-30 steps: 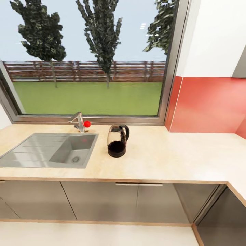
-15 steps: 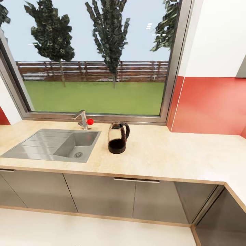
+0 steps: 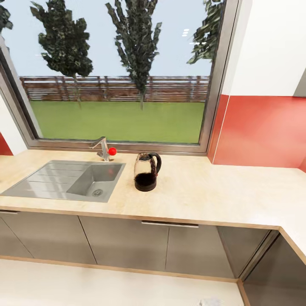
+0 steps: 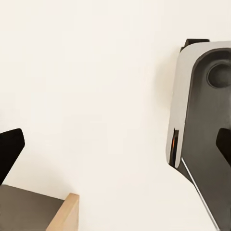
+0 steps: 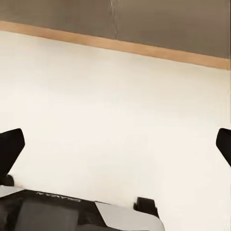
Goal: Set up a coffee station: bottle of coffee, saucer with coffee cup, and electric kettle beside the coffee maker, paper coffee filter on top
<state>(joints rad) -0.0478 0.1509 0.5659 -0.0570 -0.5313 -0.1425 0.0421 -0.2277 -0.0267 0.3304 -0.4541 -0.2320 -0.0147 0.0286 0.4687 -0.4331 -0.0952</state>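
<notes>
Facing a long beige stone-look worktop (image 3: 204,191) under a wide window, the head view takes in the kitchen corner. The glass electric kettle with black base and black handle (image 3: 147,171) stands upright on that worktop, just beside the right edge of the grey rectangular inset sink (image 3: 68,180) and apart from it. A metal tap with a red knob (image 3: 104,149) sits behind the sink, near the window frame. Red wall panels (image 3: 259,129) rise behind the right stretch of worktop. Grey cabinet doors (image 3: 127,244) run below, above a pale floor (image 3: 106,287).

Left wrist view: the left claw (image 4: 118,147) is spread wide, its two black fingertips (image 4: 9,151) at opposite picture edges, nothing between them but pale floor. A grey and black part of the robot's own body (image 4: 204,120) and a wood-edged cabinet corner (image 4: 67,214) are also seen.

Right wrist view: the right claw (image 5: 118,147) is likewise spread wide and holds nothing, over pale floor with the cabinet base and its wood-coloured strip (image 5: 120,44) beyond.
</notes>
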